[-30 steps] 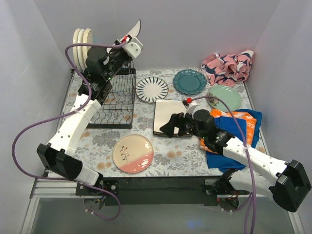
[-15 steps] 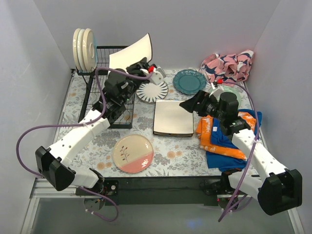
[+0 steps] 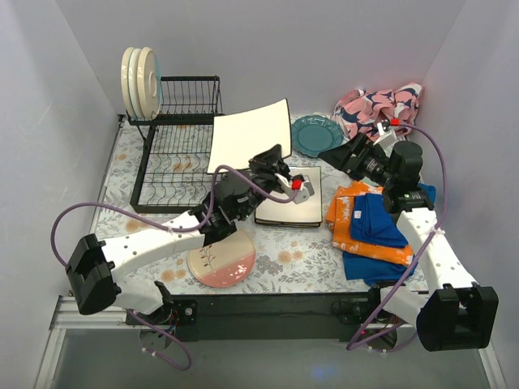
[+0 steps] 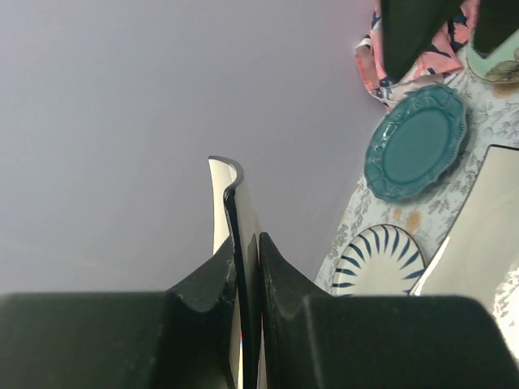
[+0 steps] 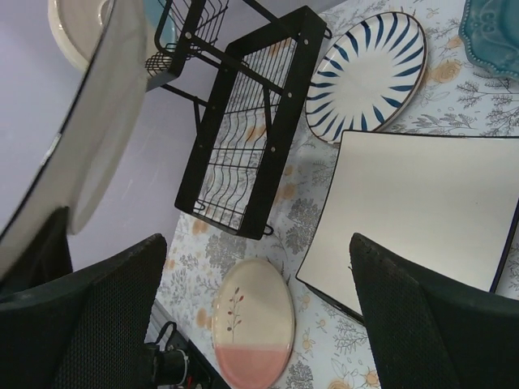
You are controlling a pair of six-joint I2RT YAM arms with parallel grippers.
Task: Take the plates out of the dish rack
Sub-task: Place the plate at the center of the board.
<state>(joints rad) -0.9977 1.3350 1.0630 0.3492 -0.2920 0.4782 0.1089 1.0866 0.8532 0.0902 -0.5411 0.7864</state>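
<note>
The left gripper [image 3: 272, 156] pinches the lower edge of a square cream plate [image 3: 250, 134], lifted on a tilt above the floral-covered table [image 3: 300, 251], just right of the dish rack [image 3: 178, 166] and clear of its wires. In the left wrist view, both black fingers [image 4: 280, 279] press against the plate's dark-rimmed edge. The right gripper [image 3: 347, 154] hovers with its fingers spread wide and nothing between them, above the table's far right, beside a teal plate [image 3: 315, 134]. At least two round cream plates [image 3: 136, 81] stand upright at the far left corner of the two-tier black wire rack; their exact number is hard to tell, and the rest of its slots in view hold nothing. A second square cream plate [image 3: 289, 198] lies flat at the table's middle; whether others lie beneath it cannot be told. Four round plates rest on the table: the teal one, a black-striped plate [image 5: 365, 73] next to it, a pink-and-cream plate [image 3: 221, 255] with a sprig motif near the front edge, and a pale green plate [image 4: 499, 63] seen only in part. Two cloths are in view: a pink patterned cloth [image 3: 381, 109] bunched at the far right corner, and an orange and blue cloth [image 3: 373, 231] spread under the right arm.
</note>
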